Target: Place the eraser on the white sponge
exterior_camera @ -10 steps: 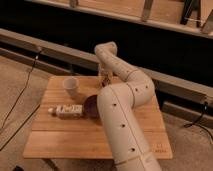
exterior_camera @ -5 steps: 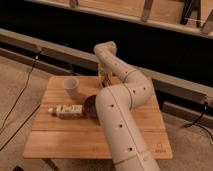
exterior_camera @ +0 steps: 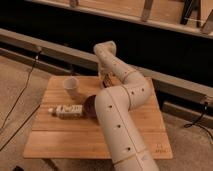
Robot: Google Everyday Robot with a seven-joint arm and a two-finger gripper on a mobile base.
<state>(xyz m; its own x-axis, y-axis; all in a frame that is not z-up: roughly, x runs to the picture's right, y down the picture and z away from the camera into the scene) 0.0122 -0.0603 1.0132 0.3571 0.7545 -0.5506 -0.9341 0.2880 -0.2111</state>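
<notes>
My gripper (exterior_camera: 106,80) hangs low over the far edge of the wooden table (exterior_camera: 60,145), at the end of the white arm that bends back from the elbow (exterior_camera: 134,92). The wrist and arm cover most of the gripper. I cannot find the eraser in this view. The white sponge does not show either; the arm may be hiding both.
A white cup (exterior_camera: 71,86) stands at the table's far left. A white labelled bottle (exterior_camera: 67,111) lies on its side at the left. Beside it a dark purple bowl (exterior_camera: 90,104) is partly behind the arm. A rail and dark wall run behind the table.
The elbow has shifted slightly to the left. The gripper stays at the table's far edge, and the cup, bottle and bowl have not moved.
</notes>
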